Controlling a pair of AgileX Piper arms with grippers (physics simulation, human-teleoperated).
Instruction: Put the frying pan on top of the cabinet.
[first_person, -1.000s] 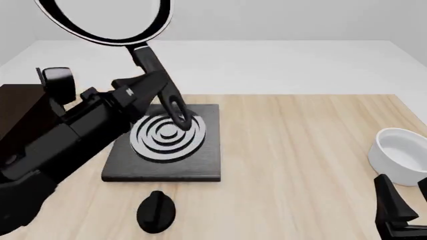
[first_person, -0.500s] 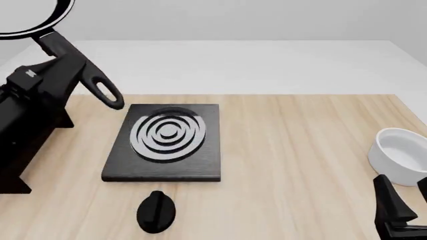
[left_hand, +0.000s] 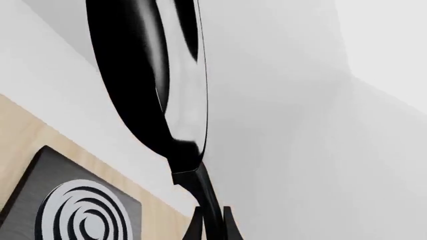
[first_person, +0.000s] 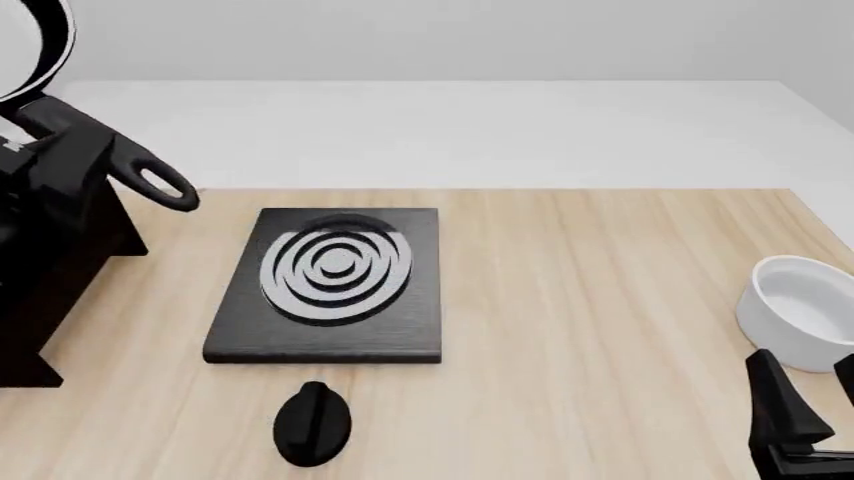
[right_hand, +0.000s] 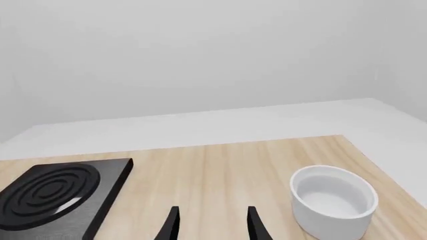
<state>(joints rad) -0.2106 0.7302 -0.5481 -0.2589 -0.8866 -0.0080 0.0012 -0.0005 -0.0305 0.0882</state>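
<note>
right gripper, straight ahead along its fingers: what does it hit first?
Looks free. The right gripper is open and points down a bare strip of table, between the stove plate and the white bowl. Depth is uncertain.

The left hand (left_hand: 212, 225) has swung the frying pan (first_person: 34, 50) further off to its own left, away from above the stove plate (first_person: 334, 285). Most of the pan is now out of the front view; only its rim and handle loop show, over the cabinet (first_person: 54, 270).
</note>
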